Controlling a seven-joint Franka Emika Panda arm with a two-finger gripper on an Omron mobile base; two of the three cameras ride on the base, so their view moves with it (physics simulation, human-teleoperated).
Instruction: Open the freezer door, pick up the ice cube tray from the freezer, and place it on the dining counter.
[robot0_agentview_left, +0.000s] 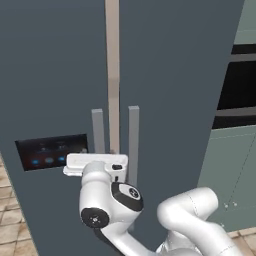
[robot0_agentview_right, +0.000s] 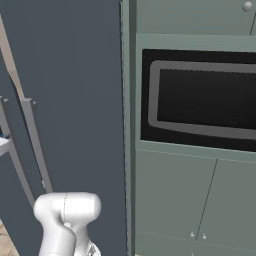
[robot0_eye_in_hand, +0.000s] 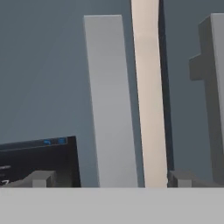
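Two bar handles (robot0_eye_in_hand: 109, 100), seemingly before pincer (robot0_eye_in_hand: 107, 179)

slate-grey freezer door (robot0_agentview_left: 55, 75), tan trim (robot0_agentview_left: 113, 60)

Even, flat rendered light; no glare. Soft shadow beside long grey vertical bar handle (robot0_eye_in_hand: 111, 100). Slight pixel softness, edges undistorted.
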